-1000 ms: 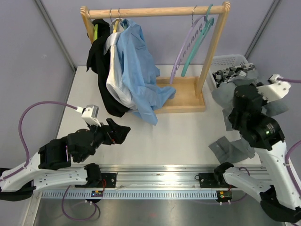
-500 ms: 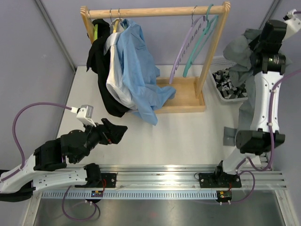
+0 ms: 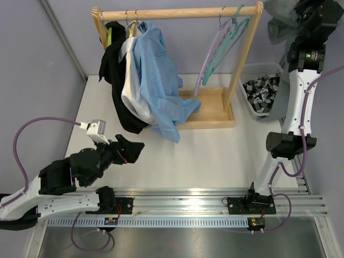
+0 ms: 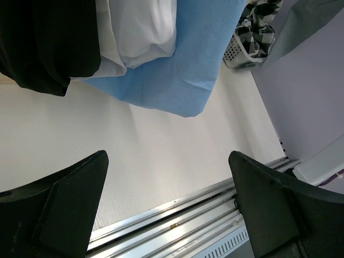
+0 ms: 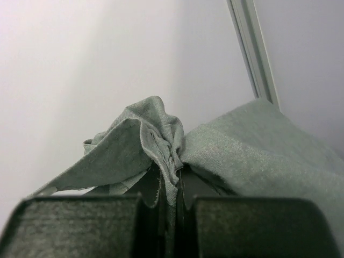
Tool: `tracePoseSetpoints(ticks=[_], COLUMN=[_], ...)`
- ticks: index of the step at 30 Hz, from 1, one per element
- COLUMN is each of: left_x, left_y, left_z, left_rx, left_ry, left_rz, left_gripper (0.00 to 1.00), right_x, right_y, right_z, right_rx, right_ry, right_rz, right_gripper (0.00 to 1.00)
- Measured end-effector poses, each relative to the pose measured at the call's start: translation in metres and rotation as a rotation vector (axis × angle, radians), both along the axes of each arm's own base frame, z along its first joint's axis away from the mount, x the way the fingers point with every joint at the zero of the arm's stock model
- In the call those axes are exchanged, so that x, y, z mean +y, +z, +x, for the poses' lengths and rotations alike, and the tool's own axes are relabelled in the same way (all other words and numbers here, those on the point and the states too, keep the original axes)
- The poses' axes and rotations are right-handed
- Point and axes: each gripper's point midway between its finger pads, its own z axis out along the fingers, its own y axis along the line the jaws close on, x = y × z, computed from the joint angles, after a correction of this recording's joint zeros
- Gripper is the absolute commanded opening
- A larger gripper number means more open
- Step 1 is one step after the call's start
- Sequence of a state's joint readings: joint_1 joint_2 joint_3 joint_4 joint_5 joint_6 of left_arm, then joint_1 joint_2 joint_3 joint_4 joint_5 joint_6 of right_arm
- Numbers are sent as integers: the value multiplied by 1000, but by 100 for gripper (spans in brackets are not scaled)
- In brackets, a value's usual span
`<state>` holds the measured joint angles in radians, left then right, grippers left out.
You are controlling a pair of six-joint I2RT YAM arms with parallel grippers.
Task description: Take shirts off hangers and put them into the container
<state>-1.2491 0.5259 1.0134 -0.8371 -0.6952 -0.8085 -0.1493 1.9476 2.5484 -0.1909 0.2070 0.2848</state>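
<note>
While the top view has the right gripper [image 3: 307, 9] up high at the far corner, it's clamped on the grey shirt [image 3: 278, 27]. Cloth trails down past the container [image 3: 258, 67] below it, checked shirt [image 3: 262, 90] inside. Left gripper [image 3: 135, 150] is spread wide and holds nothing, with the light blue shirt [image 3: 156, 80] ahead of it, hanging on the rail [image 3: 177, 13].

Left wrist: fingers apart over bare table [image 4: 134, 140], blue hem just ahead, white shirt [image 4: 142, 32] and black shirt [image 4: 48, 43] beyond-left.

Right wrist: jaws pinched on a bunch of grey cloth. Tips probably buried in the fabric, hard to see.
</note>
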Motion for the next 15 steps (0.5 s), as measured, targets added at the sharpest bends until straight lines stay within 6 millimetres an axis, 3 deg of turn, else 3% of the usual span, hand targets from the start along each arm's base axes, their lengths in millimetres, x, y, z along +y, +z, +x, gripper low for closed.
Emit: tracePoseSetpoints(ticks=[3,8,11,15], left_x=[0,-3,-3,-3], left_y=[-1,-5,-6,-6], left_z=[2,4,6,8], left_rx=[-1,5,4,0], left_ry=[11,22,29,39], left_rz=[8,31,38,48], left_gripper=[99,99,99,99], right_x=[4,8,8,4], right_y=[39,76,79,66], right_z=[-7,-15,-10,9], right_rx=[-164,-364,-431,-465], right_ry=[19,31,31,30], right_rz=[-42,-83,-96,-100], right_gripper=[0,0,0,0])
